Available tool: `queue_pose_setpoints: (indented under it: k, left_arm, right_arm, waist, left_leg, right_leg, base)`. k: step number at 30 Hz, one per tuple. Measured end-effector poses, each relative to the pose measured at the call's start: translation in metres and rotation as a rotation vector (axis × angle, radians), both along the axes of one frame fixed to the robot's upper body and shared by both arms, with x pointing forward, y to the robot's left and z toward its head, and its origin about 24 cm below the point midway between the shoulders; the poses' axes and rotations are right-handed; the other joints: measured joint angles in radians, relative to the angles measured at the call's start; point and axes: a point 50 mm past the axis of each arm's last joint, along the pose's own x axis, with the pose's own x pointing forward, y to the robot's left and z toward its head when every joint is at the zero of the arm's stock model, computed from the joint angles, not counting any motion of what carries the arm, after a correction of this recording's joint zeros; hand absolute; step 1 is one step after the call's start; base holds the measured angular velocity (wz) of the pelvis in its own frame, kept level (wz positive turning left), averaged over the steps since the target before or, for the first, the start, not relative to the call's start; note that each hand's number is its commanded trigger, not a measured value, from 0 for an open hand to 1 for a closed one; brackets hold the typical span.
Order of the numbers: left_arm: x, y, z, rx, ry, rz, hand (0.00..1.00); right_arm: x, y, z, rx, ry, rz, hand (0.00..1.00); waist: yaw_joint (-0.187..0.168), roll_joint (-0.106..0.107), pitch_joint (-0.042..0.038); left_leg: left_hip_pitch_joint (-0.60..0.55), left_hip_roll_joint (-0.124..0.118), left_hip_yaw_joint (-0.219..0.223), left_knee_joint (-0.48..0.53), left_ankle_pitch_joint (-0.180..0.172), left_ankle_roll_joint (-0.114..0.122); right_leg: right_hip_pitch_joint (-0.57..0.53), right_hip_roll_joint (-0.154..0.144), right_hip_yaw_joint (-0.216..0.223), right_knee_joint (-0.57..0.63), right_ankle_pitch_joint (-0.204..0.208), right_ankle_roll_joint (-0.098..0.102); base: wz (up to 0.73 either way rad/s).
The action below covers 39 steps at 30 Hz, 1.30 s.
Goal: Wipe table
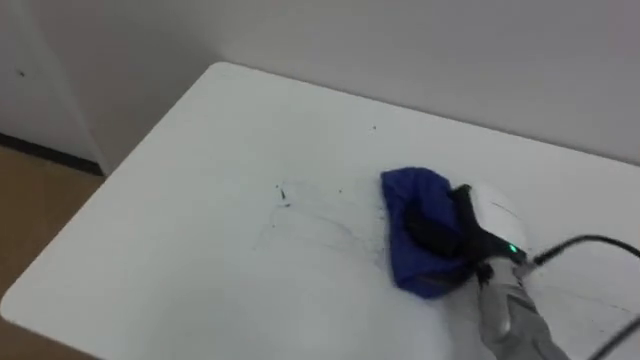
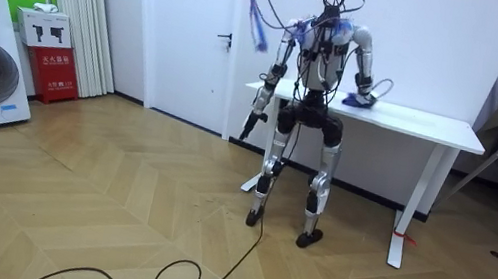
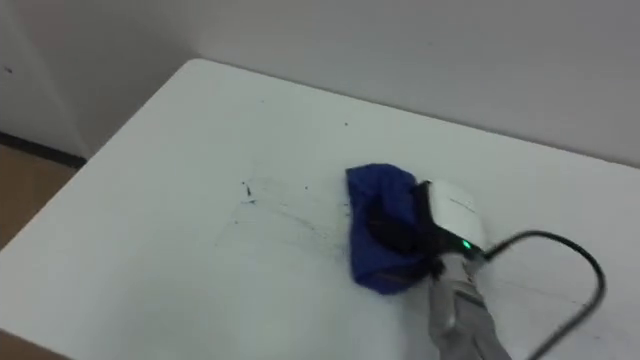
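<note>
Right hand (image 1: pixel 487 212): smooth, rounded white shell over the back, with black parts ahead of the shell and beneath it. A small green light is lit at the wrist end of the shell. Behind the hand the forearm is a grey metallic tube with a dull sheen. A black cable leaves at the wrist and arcs out to the hand's right. Room view: the frame is silver-grey with black joints, pale shells on the upper arms, a dark torso core carrying bundled cables, and a blue accent at chest height. Dark camera rig on the head. Left hand (image 2: pixel 253 120): dark, with a silver forearm above it. Black feet, with a long black cable trailing from them.
</note>
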Motion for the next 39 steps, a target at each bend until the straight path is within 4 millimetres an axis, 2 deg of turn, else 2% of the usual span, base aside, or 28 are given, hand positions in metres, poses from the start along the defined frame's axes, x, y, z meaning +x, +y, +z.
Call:
queue_pose_setpoints:
  k: [3, 6, 8, 11, 13, 14, 15, 16, 18, 19, 20, 21, 22, 23, 24, 25, 26, 27, 28, 29, 30, 31, 32, 34, 35, 37, 38, 39]
  left_arm:
    - [0.015, 0.004, 0.003, 0.021, -0.045, -0.033, 0.0]
    - [0.028, 0.002, 0.004, 0.018, -0.084, -0.052, 0.0]
    - [0.029, 0.001, 0.003, 0.023, -0.081, -0.072, 0.0]
    - [0.032, -0.009, 0.0, 0.008, -0.073, -0.097, 0.0]
    - [0.038, -0.017, -0.003, -0.014, -0.072, -0.085, 0.0]
    - [0.04, -0.018, -0.004, -0.024, -0.074, -0.076, 0.0]
    - [0.049, -0.022, -0.005, -0.046, -0.085, -0.064, 0.0]
    - [0.059, -0.024, -0.004, -0.063, -0.108, -0.046, 0.0]
    - [0.074, -0.028, -0.004, -0.086, -0.124, -0.052, 0.0]
    - [0.078, -0.031, -0.004, -0.103, -0.133, -0.059, 0.0]
    - [0.081, -0.032, -0.003, -0.106, -0.142, -0.068, 0.0]
    - [0.083, -0.032, -0.002, -0.112, -0.151, -0.063, 0.0]
    - [0.078, -0.032, -0.003, -0.118, -0.143, -0.045, 0.0]
    - [0.074, -0.032, -0.004, -0.119, -0.134, -0.041, 0.0]
    - [0.066, -0.03, -0.005, -0.119, -0.117, -0.026, 0.0]
    - [0.058, -0.027, -0.005, -0.113, -0.099, -0.017, 0.0]
    - [0.054, -0.025, -0.006, -0.108, -0.09, -0.018, 0.0]
    - [0.042, -0.018, -0.005, -0.086, -0.06, -0.023, 0.0]
    - [0.036, -0.009, -0.003, -0.055, -0.043, -0.032, 0.0]
    - [0.036, -0.003, -0.001, -0.038, -0.045, -0.038, 0.0]
    - [0.038, 0.011, 0.004, 0.0, -0.059, -0.036, 0.0]
    - [0.039, 0.026, 0.011, 0.043, -0.077, -0.024, 0.0]
    - [0.039, 0.033, 0.014, 0.064, -0.085, -0.015, 0.0]
    - [0.041, 0.05, 0.023, 0.113, -0.105, -0.016, 0.0]
    - [0.042, 0.054, 0.025, 0.123, -0.107, -0.021, 0.0]
    - [0.045, 0.059, 0.028, 0.136, -0.116, -0.036, 0.0]
    - [0.049, 0.058, 0.028, 0.133, -0.123, -0.044, 0.0]
    - [0.06, 0.055, 0.028, 0.125, -0.145, -0.061, 0.0]
  right_arm:
    - [-0.028, -0.03, -0.005, -0.025, 0.013, -0.157, 1.0]
    - [-0.038, -0.046, -0.007, -0.001, 0.028, -0.262, 1.0]
    - [-0.034, -0.048, -0.007, 0.019, 0.04, -0.271, 1.0]
    - [-0.006, -0.04, -0.001, 0.049, 0.058, -0.248, 1.0]
    - [0.035, -0.014, 0.008, 0.121, 0.079, -0.182, 1.0]
    - [0.045, -0.005, 0.013, 0.119, 0.082, -0.137, 1.0]
    - [0.066, 0.016, 0.026, 0.094, 0.075, -0.021, 1.0]
    - [0.086, 0.045, 0.044, 0.088, 0.03, 0.109, 1.0]
    - [0.113, 0.089, 0.07, 0.039, -0.031, 0.304, 1.0]
    - [0.124, 0.107, 0.082, 0.015, -0.059, 0.382, 1.0]
    - [0.127, 0.114, 0.086, 0.01, -0.066, 0.409, 1.0]
    - [0.13, 0.122, 0.089, 0.015, -0.072, 0.445, 1.0]
    - [0.128, 0.121, 0.085, 0.023, -0.062, 0.448, 1.0]
    - [0.126, 0.119, 0.08, 0.026, -0.044, 0.437, 1.0]
    - [0.116, 0.11, 0.062, 0.027, 0.014, 0.4, 1.0]
    - [0.098, 0.095, 0.034, 0.034, 0.104, 0.34, 1.0]
    - [0.087, 0.085, 0.023, 0.074, 0.113, 0.291, 1.0]
    - [0.072, 0.07, 0.015, 0.077, 0.075, 0.242, 1.0]
    - [0.056, 0.047, 0.008, 0.062, 0.061, 0.176, 1.0]
    - [0.047, 0.034, 0.006, 0.056, 0.051, 0.128, 1.0]
    - [0.029, 0.006, 0.004, 0.045, 0.04, 0.018, 1.0]
    - [0.012, -0.017, 0.001, 0.045, 0.044, -0.093, 1.0]
    - [0.002, -0.028, -0.002, 0.044, 0.054, -0.147, 1.0]
    - [-0.038, -0.065, -0.008, 0.043, 0.098, -0.34, 1.0]
    - [-0.046, -0.069, -0.01, 0.044, 0.113, -0.367, 1.0]
    - [-0.055, -0.071, -0.012, 0.058, 0.124, -0.403, 1.0]
    - [-0.053, -0.07, -0.012, 0.061, 0.12, -0.394, 1.0]
    - [-0.047, -0.066, -0.01, 0.071, 0.111, -0.381, 1.0]
  waist:
    - [-0.022, 0.005, -0.0047]
    - [-0.03, 0.0, -0.0026]
    - [-0.029, -0.003, -0.0015]
    - [-0.007, 0.001, -0.0014]
    - [0.007, 0.001, 0.0009]
    - [0.009, 0.001, 0.001]
    - [0.021, 0.0, 0.0016]
    - [0.034, -0.003, 0.0059]
    - [0.054, 0.004, 0.0165]
    - [0.062, 0.004, 0.0223]
    - [0.072, 0.001, 0.0203]
    - [0.084, 0.005, 0.0226]
    - [0.083, 0.002, 0.0213]
    - [0.082, -0.002, 0.0192]
    - [0.072, -0.001, 0.0226]
    - [0.061, 0.002, 0.0274]
    - [0.053, 0.002, 0.0272]
    - [0.019, 0.002, 0.0272]
    - [-0.004, 0.0, 0.0255]
    - [-0.008, 0.002, 0.0252]
    - [-0.021, 0.0, 0.0244]
    - [-0.032, -0.002, 0.0229]
    - [-0.035, -0.002, 0.0208]
    - [-0.049, 0.008, 0.0106]
    - [-0.05, 0.011, 0.0087]
    - [-0.069, 0.01, 0.0068]
    - [-0.072, 0.01, 0.0066]
    - [-0.074, 0.008, 0.0062]
  left_leg:
    - [0.01, 0.0, 0.011, 0.001, 0.0, 0.0]
    - [0.01, 0.001, 0.007, 0.003, -0.002, 0.003]
    - [0.009, 0.001, 0.007, 0.007, -0.004, 0.005]
    - [0.011, 0.004, 0.009, 0.01, -0.004, 0.005]
    - [0.0, 0.005, 0.011, 0.004, -0.003, 0.007]
    - [-0.003, 0.005, 0.012, 0.004, -0.003, 0.007]
    - [-0.01, 0.005, 0.012, 0.0, -0.001, 0.009]
    - [-0.024, 0.006, 0.012, -0.001, 0.001, 0.009]
    - [-0.037, 0.007, 0.012, -0.002, 0.003, 0.009]
    - [-0.039, 0.006, 0.01, -0.003, 0.003, 0.009]
    - [-0.04, 0.006, 0.01, -0.002, 0.003, 0.009]
    - [-0.041, 0.004, 0.006, -0.001, 0.003, 0.01]
    - [-0.045, 0.0, 0.0, 0.001, 0.005, 0.014]
    - [-0.042, -0.003, 0.001, 0.003, 0.005, 0.016]
    - [-0.037, -0.008, 0.001, 0.013, 0.005, 0.019]
    - [-0.029, -0.016, 0.003, 0.026, 0.006, 0.02]
    - [-0.024, -0.021, 0.005, 0.029, 0.006, 0.021]
    - [-0.008, -0.031, 0.015, 0.031, 0.006, 0.022]
    - [0.0, -0.035, 0.036, 0.035, -0.002, 0.035]
    - [-0.001, -0.028, 0.048, 0.041, -0.009, 0.048]
    - [-0.01, -0.02, 0.071, 0.055, -0.025, 0.066]
    - [-0.012, -0.008, 0.077, 0.055, -0.036, 0.071]
    - [-0.012, -0.001, 0.077, 0.057, -0.038, 0.072]
    - [-0.021, 0.036, 0.078, 0.094, -0.071, 0.059]
    - [-0.021, 0.046, 0.074, 0.108, -0.078, 0.052]
    - [-0.033, 0.096, 0.038, 0.159, -0.101, 0.014]
    - [-0.042, 0.109, 0.03, 0.176, -0.107, 0.004]
    - [-0.062, 0.134, 0.006, 0.211, -0.118, -0.019]
  right_leg:
    - [0.012, 0.001, 0.015, 0.001, -0.002, -0.002]
    - [0.008, 0.004, 0.034, 0.009, -0.002, -0.003]
    - [0.006, 0.009, 0.06, 0.015, -0.002, -0.004]
    - [-0.026, 0.02, 0.114, 0.031, 0.01, -0.023]
    - [-0.07, 0.029, 0.157, 0.054, 0.02, -0.036]
    - [-0.08, 0.033, 0.164, 0.053, 0.024, -0.039]
    - [-0.101, 0.039, 0.176, 0.057, 0.031, -0.045]
    - [-0.127, 0.044, 0.193, 0.069, 0.033, -0.049]
    - [-0.152, 0.051, 0.208, 0.073, 0.037, -0.056]
    - [-0.156, 0.051, 0.208, 0.078, 0.037, -0.055]
    - [-0.16, 0.05, 0.207, 0.081, 0.036, -0.054]
    - [-0.162, 0.045, 0.197, 0.083, 0.034, -0.051]
    - [-0.16, 0.034, 0.177, 0.094, 0.029, -0.045]
    - [-0.161, 0.029, 0.173, 0.105, 0.028, -0.043]
    - [-0.16, 0.015, 0.157, 0.131, 0.026, -0.039]
    - [-0.163, -0.005, 0.144, 0.166, 0.022, -0.036]
    - [-0.16, -0.015, 0.135, 0.182, 0.02, -0.035]
    - [-0.148, -0.035, 0.125, 0.199, 0.015, -0.028]
    - [-0.139, -0.048, 0.123, 0.208, 0.013, -0.024]
    - [-0.139, -0.052, 0.122, 0.212, 0.012, -0.023]
    - [-0.138, -0.059, 0.123, 0.204, 0.012, -0.021]
    - [-0.137, -0.059, 0.119, 0.208, 0.017, -0.011]
    - [-0.143, -0.061, 0.12, 0.213, 0.017, -0.004]
    - [-0.146, -0.134, 0.121, 0.242, -0.001, 0.0]
    - [-0.145, -0.152, 0.134, 0.239, 0.0, 0.001]
    - [-0.123, -0.203, 0.164, 0.174, 0.023, 0.001]
    - [-0.117, -0.211, 0.165, 0.159, 0.034, 0.005]
    - [-0.112, -0.218, 0.176, 0.134, 0.058, 0.005]
  base:
    - [-0.04]
    - [-0.03]
    - [-0.08]
    - [-0.42]
    - [-0.59]
    - [-0.5]
    - [-0.42]
    - [-0.39]
    - [-0.24]
    - [-0.08]
    - [0.07]
    - [0.21]
    - [0.26]
    - [0.35]
    - [0.33]
    - [0.35]
    - [0.34]
    - [0.26]
    - [0.17]
    - [0.05]
    - [-0.03]
    - [-0.03]
    - [0.0]
    - [0.0]
    - [0.0]
    - [0.09]
    - [0.22]
    - [0.15]
